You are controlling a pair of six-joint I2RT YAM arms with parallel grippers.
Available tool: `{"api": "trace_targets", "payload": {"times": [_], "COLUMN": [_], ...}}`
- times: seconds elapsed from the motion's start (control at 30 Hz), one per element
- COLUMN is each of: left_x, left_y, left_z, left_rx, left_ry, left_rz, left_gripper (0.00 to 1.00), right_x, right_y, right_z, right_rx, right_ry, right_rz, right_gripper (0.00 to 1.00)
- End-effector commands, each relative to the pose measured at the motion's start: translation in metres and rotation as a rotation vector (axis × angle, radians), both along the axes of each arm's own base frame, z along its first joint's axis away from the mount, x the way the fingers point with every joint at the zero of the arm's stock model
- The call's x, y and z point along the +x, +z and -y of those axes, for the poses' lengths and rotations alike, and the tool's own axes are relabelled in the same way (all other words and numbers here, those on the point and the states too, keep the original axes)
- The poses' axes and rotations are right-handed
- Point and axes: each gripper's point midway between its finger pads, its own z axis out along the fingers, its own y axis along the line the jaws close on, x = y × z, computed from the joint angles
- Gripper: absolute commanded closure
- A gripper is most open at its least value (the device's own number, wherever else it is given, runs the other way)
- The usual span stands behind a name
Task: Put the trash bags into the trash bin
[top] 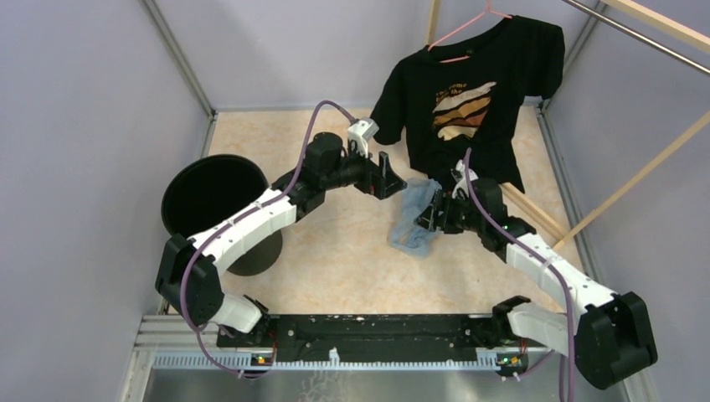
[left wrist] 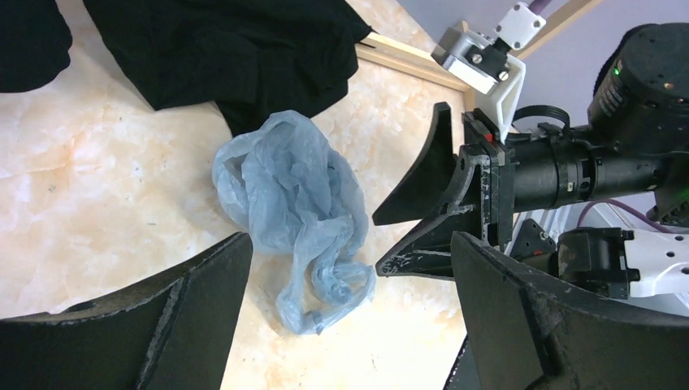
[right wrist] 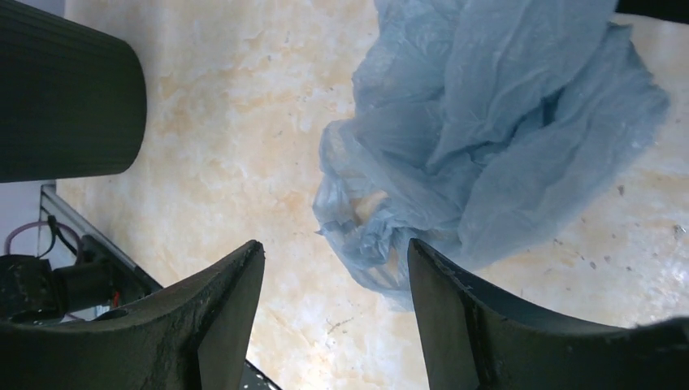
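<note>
The right gripper (right wrist: 335, 248) has its jaws spread, with nothing between the two fingers. The trash bag (top: 416, 219) begins just past their tips, and whether they touch the film cannot be told. The bag is a crumpled heap of pale-blue, see-through plastic lying on the marbled table (top: 335, 260), right of centre and between the two grippers.

Nearer the arm bases and off to the left stands the trash bin (top: 255, 260) — round, black, with ribbed sides and its mouth facing up. The left arm's white forearm crosses in front of its rim. The bin is well apart from the bag, and no part of the bag is in it.

The left gripper (top: 387, 176) is on the bag's far-left side, pointed toward it, its jaws also wide apart and holding nothing. In its wrist view the bag lies on the table between its two fingers, and the right gripper's spread fingers face it from the other side.

Farthest back, a black printed T-shirt (top: 469, 92) hangs from a pink hanger (top: 465, 29) — its lower hem draped onto the table just behind the bag.
</note>
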Motion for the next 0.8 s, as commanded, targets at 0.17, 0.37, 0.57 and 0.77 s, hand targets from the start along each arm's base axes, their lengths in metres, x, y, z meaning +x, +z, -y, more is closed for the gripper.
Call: {"api": "trace_targets", "payload": {"times": [0.17, 0.37, 0.57, 0.77], "left_x": [0.014, 0.019, 0.02, 0.017], "left_y": [0.004, -0.007, -0.027, -0.042], "left_z": [0.002, 0.001, 0.009, 0.016], "left_rx": [0.008, 0.034, 0.057, 0.028], "left_ry": [0.05, 0.066, 0.045, -0.001], "left_rz": [-0.008, -0.016, -0.094, -0.198], "left_gripper": [0.03, 0.03, 0.03, 0.11], "right_x": [0.015, 0.056, 0.066, 0.047], "right_y": [-0.025, -0.019, -0.035, -0.041], "right_z": [0.03, 0.03, 0.003, -0.021], "right_rx": [-0.167, -0.245, -0.216, -0.062], "right_ry": [-0.138, -0.164, -0.012, 0.086], "right_rz": [0.0, 0.065, 0.061, 0.064], "right_gripper": [0.34, 0.24, 0.42, 0.77]}}
